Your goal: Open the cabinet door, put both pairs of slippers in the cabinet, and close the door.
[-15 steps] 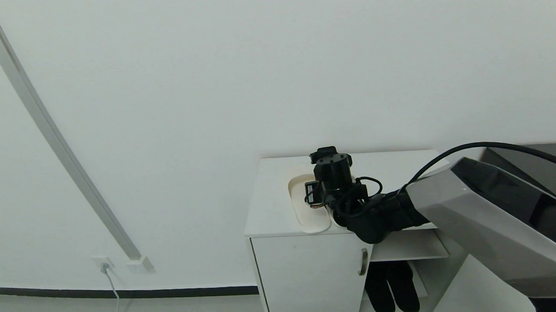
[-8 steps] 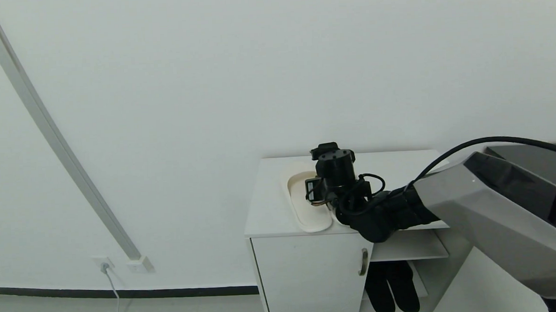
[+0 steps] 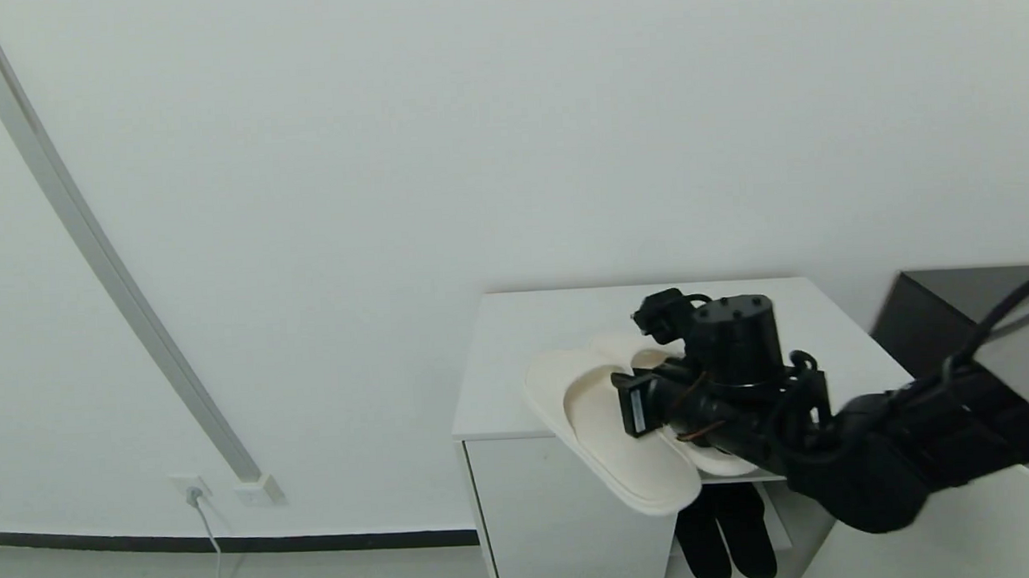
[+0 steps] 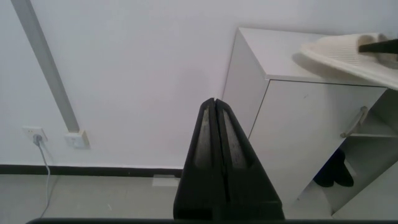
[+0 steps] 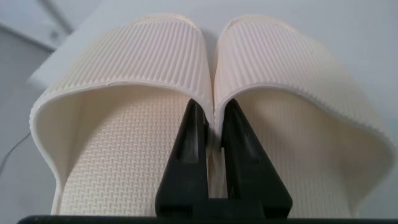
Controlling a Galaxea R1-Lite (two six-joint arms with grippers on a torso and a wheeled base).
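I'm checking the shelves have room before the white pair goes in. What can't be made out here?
1. The upper shelf: in the head view, hidden behind the white slippers and the right gripper; in the left wrist view, cut off by the edge.
2. The black slippers: in the head view, partly covered by the white slippers; in the left wrist view, small and dark.
3. The open door: in the head view, cut off by the bottom edge.
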